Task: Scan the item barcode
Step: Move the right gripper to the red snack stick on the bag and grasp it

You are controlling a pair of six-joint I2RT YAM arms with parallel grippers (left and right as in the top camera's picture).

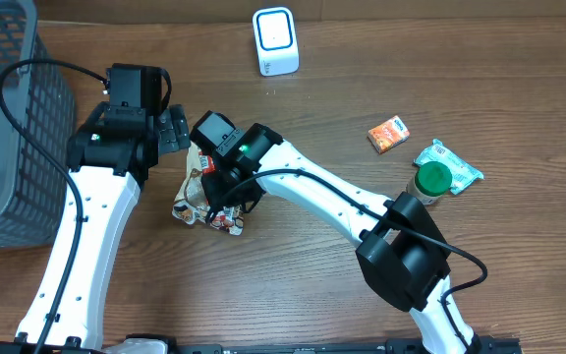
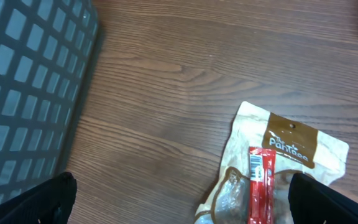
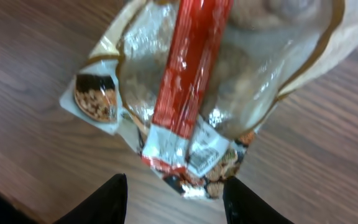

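Item: snack pouch [image 1: 193, 192], centre-left, red stick packet [image 2: 261, 180] lying on it (barcode facing up). Your right gripper [image 3: 174, 193] hovers above, jaws parted, grasping nothing; left gripper [image 2: 188, 202] spread wide. Also: mesh basket [image 1: 8, 118], upper left.

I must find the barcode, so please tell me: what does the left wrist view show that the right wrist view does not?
Only left wrist: the grey mesh basket, a brown label, and the barcode on the red stick packet. Only right wrist: a white printed label beside the packet's end. Both: the snack bag, that packet, the wooden table.
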